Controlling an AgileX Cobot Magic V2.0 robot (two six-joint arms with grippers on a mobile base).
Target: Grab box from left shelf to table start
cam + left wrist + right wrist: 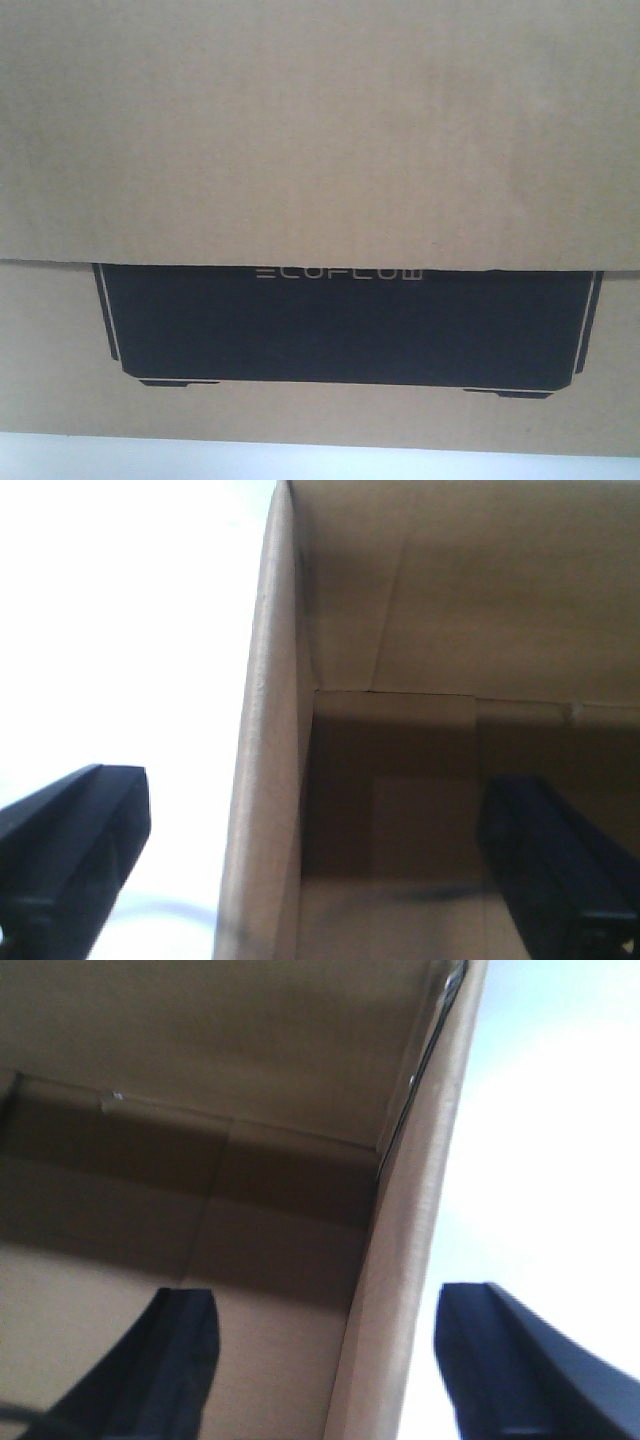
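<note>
The brown cardboard box (320,130) fills the front view, with its black ECOFLOW panel (350,325) low in the middle. It rests on the white table (300,462), seen as a strip below it. My left gripper (315,810) is open and straddles the box's left wall (265,780), one finger (70,840) outside and one (550,850) inside. My right gripper (330,1305) is open and straddles the right wall (400,1290), one finger (160,1370) inside and one (520,1360) outside. Neither gripper's fingers touch the cardboard. The left shelf is out of view.
A bright white surface (120,630) lies outside the box on the left, and a pale bluish one (560,1140) outside it on the right. The box's inside (450,600) is bare cardboard. The box blocks everything behind it in the front view.
</note>
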